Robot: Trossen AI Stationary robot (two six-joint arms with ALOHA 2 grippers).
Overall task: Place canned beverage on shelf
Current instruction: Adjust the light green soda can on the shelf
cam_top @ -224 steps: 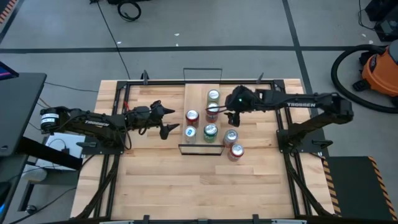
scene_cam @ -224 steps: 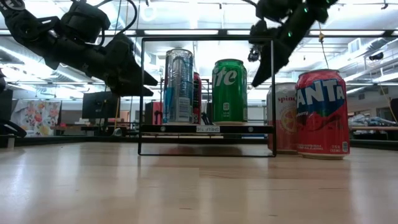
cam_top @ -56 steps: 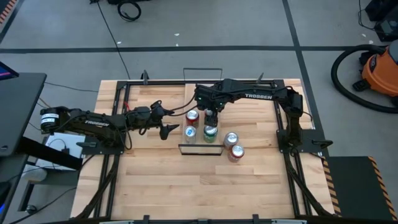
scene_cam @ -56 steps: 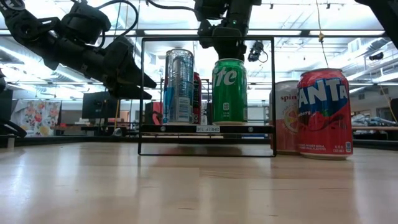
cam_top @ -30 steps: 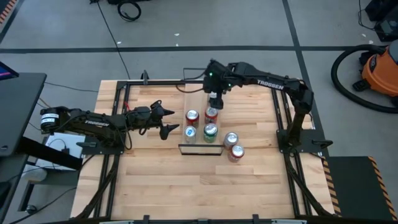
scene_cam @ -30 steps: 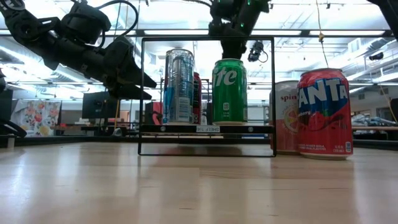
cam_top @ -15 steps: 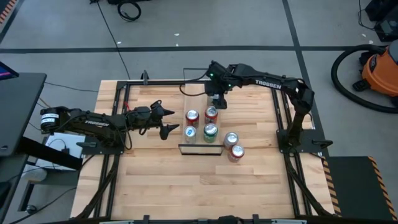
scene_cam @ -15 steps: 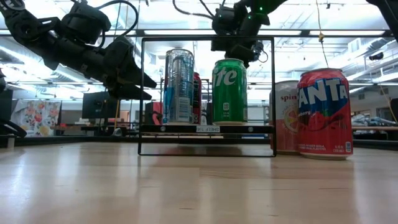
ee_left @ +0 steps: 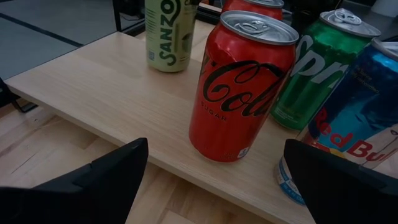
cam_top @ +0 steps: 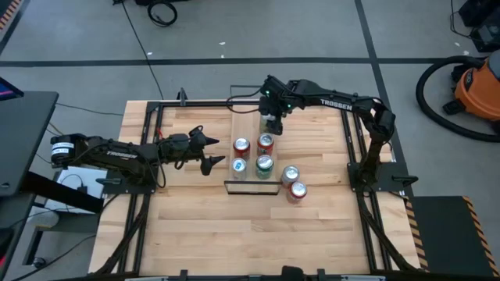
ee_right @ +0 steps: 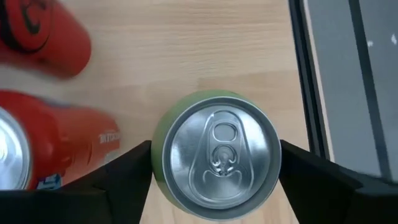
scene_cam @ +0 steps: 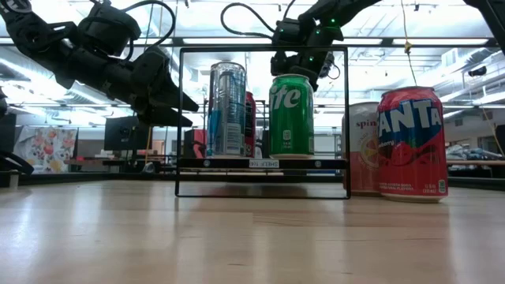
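Note:
The shelf [cam_top: 250, 117], a narrow light-wood board with black wire rails, stands mid-table. A pale green can [ee_right: 214, 155] stands upright on its far part. It also shows in the left wrist view [ee_left: 168, 31]. My right gripper [cam_top: 271, 123] is open and points down over it, one finger on each side of the can's top. I cannot tell whether they touch. Two red cans [cam_top: 241, 146] [cam_top: 266, 144], a blue-silver can [scene_cam: 226, 109] and a green can [scene_cam: 291, 114] also stand on the shelf. My left gripper [cam_top: 209, 153] hovers open left of the shelf.
Two more cans stand on the tabletop right of the shelf's near end: a red Fanta can [scene_cam: 410, 142] and a pale can [scene_cam: 359, 150] behind it. A black frame [cam_top: 156, 117] runs around the table's edges. An orange vacuum [cam_top: 476, 86] stands on the floor.
My right gripper has moved in from the right over the far part of the shelf and has turned at the wrist, now more upright in the low view. The red can next to the pale green can has moved a little toward the shelf's near end.

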